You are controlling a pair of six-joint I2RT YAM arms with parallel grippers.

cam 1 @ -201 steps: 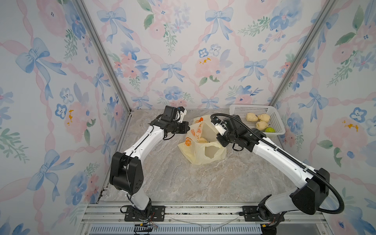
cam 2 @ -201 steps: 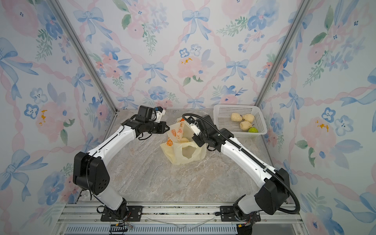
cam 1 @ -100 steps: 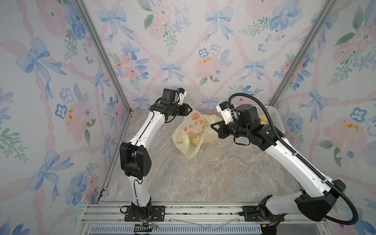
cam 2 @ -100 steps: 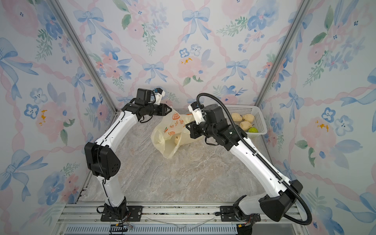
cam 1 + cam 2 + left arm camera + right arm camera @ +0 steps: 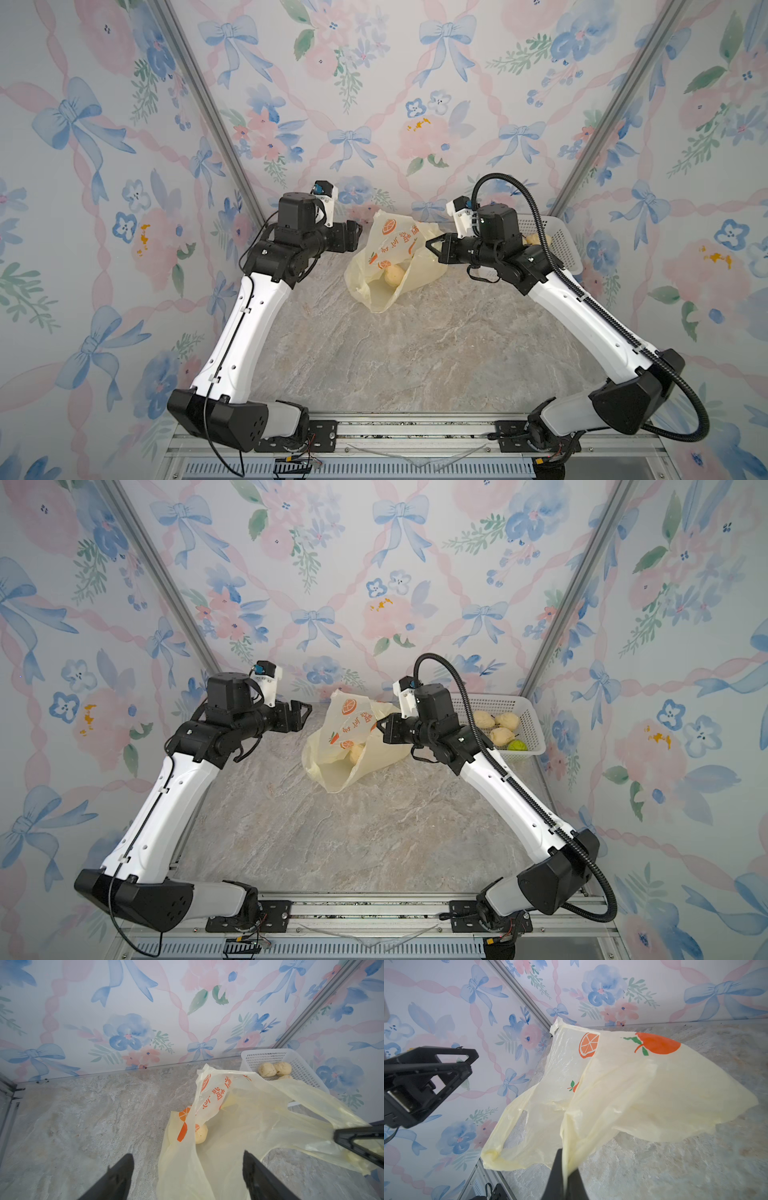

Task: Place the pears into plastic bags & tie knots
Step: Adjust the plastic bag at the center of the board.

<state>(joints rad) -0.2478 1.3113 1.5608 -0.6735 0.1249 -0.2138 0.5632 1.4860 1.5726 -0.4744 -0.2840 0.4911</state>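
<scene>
Right gripper (image 5: pixel 433 246) clamps the bag (image 5: pixel 384 293), pear (image 5: pixel 394 274) inside; left gripper (image 5: pixel 188 1155) wide open, empty, just beside it

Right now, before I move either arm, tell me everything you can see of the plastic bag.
The plastic bag is thin, translucent pale-yellow film, vest-style, printed with orange fruits and orange characters. It is crumpled and open, hung up on one side by the right tool, which is shut on one handle strip; the other handle loop hangs free, untied. Its lower part sags onto the marble table. One cream pear shows inside it. The left tool is open and clear of it.
</scene>
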